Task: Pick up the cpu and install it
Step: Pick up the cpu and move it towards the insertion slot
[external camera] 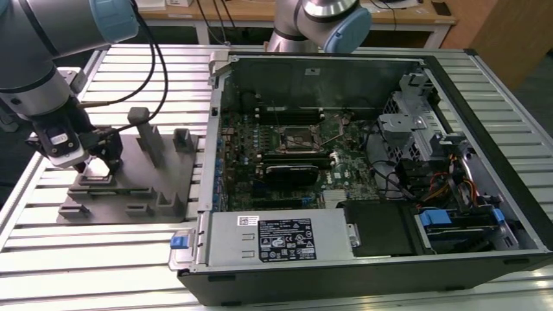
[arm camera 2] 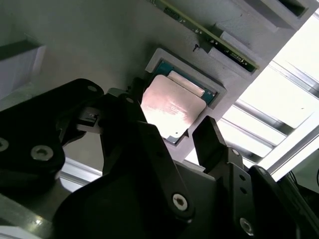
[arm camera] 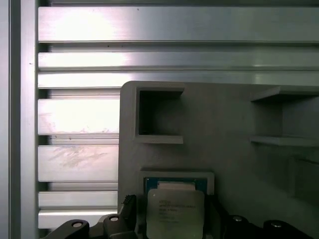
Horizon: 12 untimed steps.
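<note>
Gripper point(arm camera 2: 172, 113): black jaws spread, straddling the cpu and not clamped on it.
Cpu point(arm camera: 175, 214): silvery lid up, lying flat in its pale-rimmed nest point(arm camera: 179, 175) on the grey fixture plate point(external camera: 138, 172). It is at the exterior view's left, well apart from the socket point(external camera: 298, 137) inside the open computer case point(external camera: 484, 162).
Handling, as judged: centre the jaws on opposite edges, close evenly and lightly, and lift level and straight out of the nest. A skewed pinch could tip the chip.
</note>
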Tool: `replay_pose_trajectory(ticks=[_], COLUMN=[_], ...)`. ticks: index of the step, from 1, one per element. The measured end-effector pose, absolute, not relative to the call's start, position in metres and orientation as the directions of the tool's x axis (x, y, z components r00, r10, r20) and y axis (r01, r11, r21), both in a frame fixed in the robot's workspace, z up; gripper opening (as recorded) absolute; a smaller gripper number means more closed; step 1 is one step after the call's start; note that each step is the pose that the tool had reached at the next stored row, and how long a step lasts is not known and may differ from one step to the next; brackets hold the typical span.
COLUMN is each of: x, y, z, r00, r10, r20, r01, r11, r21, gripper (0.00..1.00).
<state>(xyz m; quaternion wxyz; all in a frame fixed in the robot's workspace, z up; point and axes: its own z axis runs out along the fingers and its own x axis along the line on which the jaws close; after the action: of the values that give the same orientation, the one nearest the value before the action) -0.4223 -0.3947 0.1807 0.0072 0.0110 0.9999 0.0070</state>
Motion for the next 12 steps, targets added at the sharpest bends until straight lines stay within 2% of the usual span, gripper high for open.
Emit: replay_pose_trajectory(ticks=[12], x=[-0.4215], y=[-0.3958], z=[0.183], r00=[-1.0], r10=[0.022], r20=[-0.014], r01=[0.022], r11=[1.0], r21=[0.017], gripper=[0.66])
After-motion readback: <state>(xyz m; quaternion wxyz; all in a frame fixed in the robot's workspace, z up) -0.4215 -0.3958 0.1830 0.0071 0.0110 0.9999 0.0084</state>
